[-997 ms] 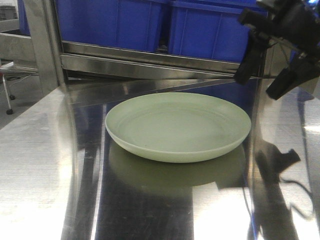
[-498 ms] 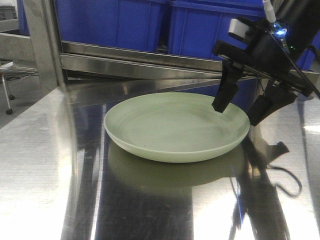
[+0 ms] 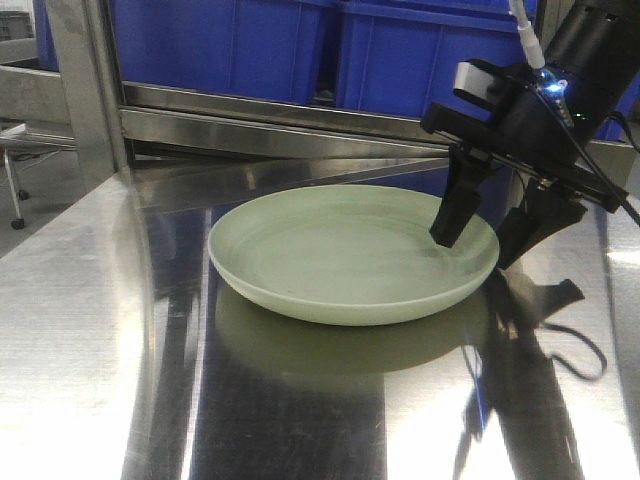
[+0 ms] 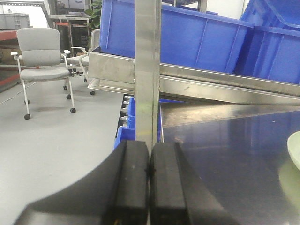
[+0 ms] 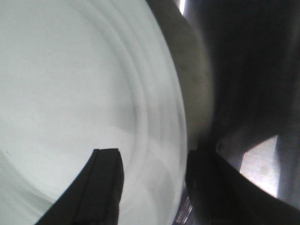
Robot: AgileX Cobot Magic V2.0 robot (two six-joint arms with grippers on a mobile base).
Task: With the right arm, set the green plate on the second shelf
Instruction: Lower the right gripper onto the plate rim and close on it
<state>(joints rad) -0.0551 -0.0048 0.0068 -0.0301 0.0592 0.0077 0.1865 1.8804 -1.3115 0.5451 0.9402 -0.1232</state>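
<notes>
— While the left gripper [image 4: 150, 187] fills the bottom of its own wrist view, how do its jaws stand?

— Pressed together, pad against pad, with nothing between them. An office chair [image 4: 43, 58] stands on the floor well off to that gripper's left. A steel post [image 4: 147, 70] rises straight ahead of it, and blue bins [image 4: 211, 37] sit on a shelf ahead and to its right.

— Where is the green plate [image 3: 340, 255]?

— It lies flat and upright on the steel table [image 3: 80, 300]. From the left gripper only a sliver of its edge shows, far to the right. The side of its rim farthest from the left gripper sits under the right gripper [image 3: 478, 250].

— How is that one set?

— Its jaws are apart and astride the raised rim. The inner finger [image 3: 455, 210] reaches down inside the plate. The outer finger [image 3: 535, 225] hangs outside the rim, over bare table. In the right wrist view the rim runs up through the gap between the two dark fingers. The plate's pale well spreads away past the inner one.

— Are they touching the plate?

— I cannot tell. The inner tip is at or just above the plate's inside slope, and the gap is wider than the rim.
</notes>
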